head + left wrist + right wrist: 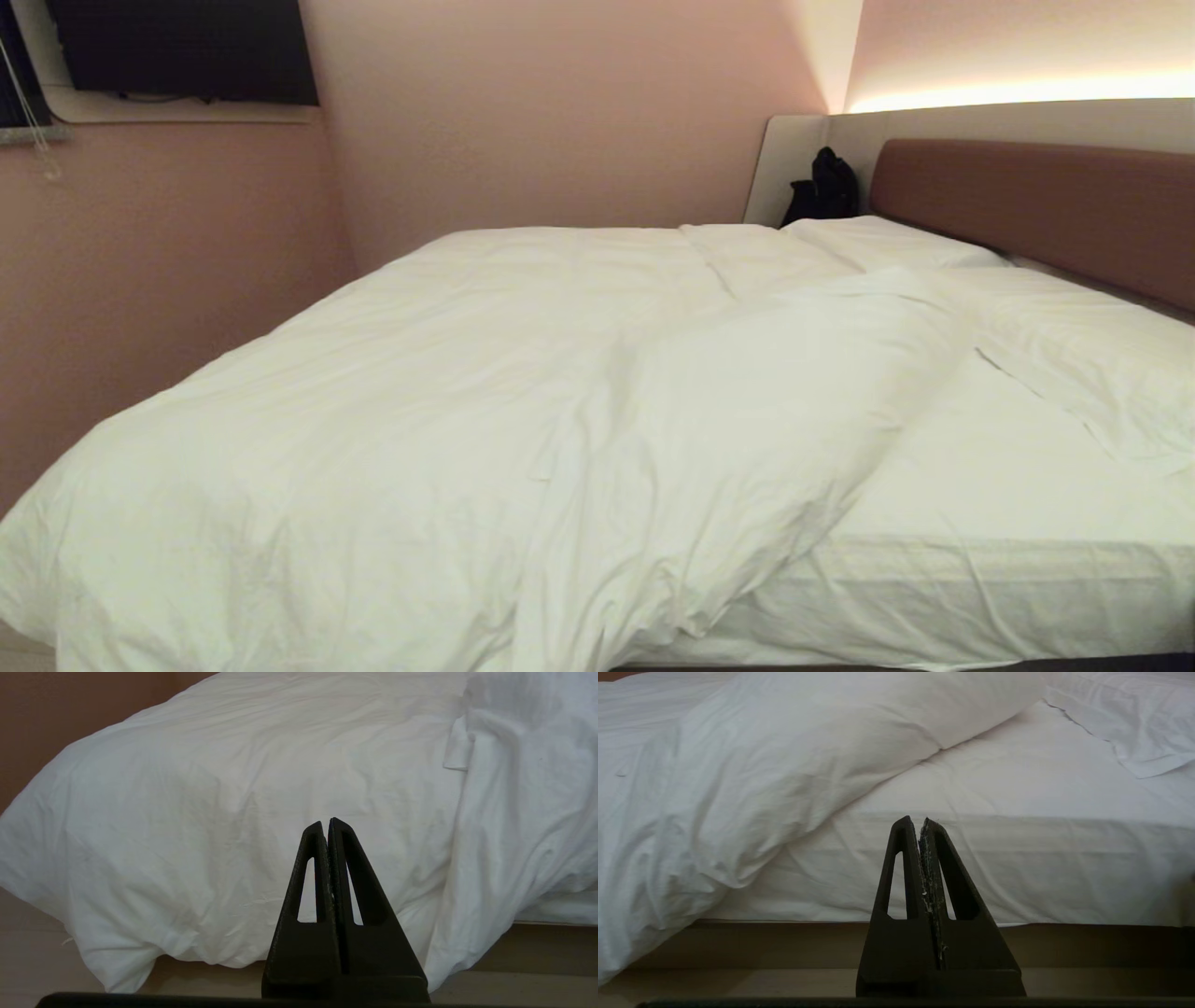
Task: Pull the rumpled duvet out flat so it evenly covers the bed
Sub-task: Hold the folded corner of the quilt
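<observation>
The puffy white duvet (420, 420) covers the left and middle of the bed (980, 579) and hangs over its near side. One corner of it is folded back on a slant, leaving the white sheet bare at the right. My left gripper (325, 823) is shut and empty, held short of the hanging duvet (233, 812). My right gripper (914, 820) is shut and empty too, facing the bare mattress side (1064, 868) beside the folded duvet (761, 779). Neither arm shows in the head view.
Two white pillows (1092, 364) (887, 241) lie by the brown headboard (1046, 205). A black bag (823, 187) sits at the far corner. Pink walls close in on the left and behind. Pale floor (784, 982) runs along the bed's near side.
</observation>
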